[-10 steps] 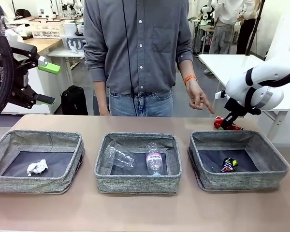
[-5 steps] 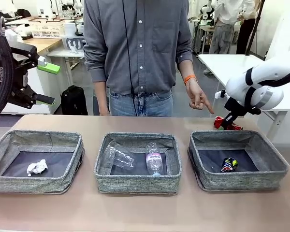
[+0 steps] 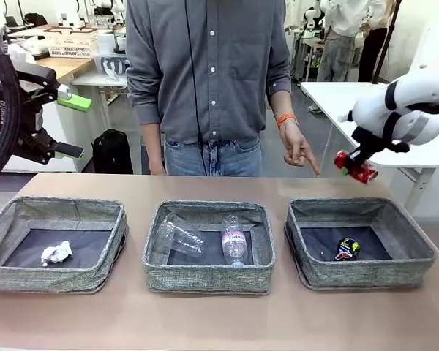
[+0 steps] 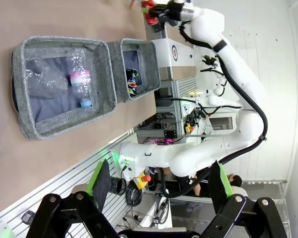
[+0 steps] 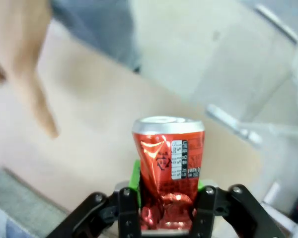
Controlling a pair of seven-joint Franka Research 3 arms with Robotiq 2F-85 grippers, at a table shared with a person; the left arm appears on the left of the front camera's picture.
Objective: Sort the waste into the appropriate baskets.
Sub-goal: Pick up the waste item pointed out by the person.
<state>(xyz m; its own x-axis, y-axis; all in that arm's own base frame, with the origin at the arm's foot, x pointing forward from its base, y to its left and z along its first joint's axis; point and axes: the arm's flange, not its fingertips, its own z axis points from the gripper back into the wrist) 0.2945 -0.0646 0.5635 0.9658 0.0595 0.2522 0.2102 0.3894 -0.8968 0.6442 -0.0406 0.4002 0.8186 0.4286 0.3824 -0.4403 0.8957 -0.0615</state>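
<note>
My right gripper [image 3: 349, 159] is shut on the crushed red can [image 3: 357, 167] and holds it in the air above the far edge of the right basket [image 3: 417, 241]; the can [image 5: 167, 171] stands squeezed between the fingers in the right wrist view. A dark drink can [image 3: 347, 248] lies inside that basket. The middle basket [image 3: 208, 279] holds a clear plastic cup [image 3: 180, 237] and a water bottle [image 3: 233, 240] with a pinkish label. A crumpled white tissue [image 3: 56, 253] lies in the left basket [image 3: 29, 281]. My left gripper [image 3: 73, 126] hangs open, high at the far left.
A person in a grey shirt stands at the far side of the table, one hand [image 3: 298, 150] pointing down just left of the held can. The tabletop [image 3: 219, 322] in front of the baskets is bare.
My right gripper closed on the crushed red can at the table's far right and lifted it up off the table. The left arm has stayed still.
</note>
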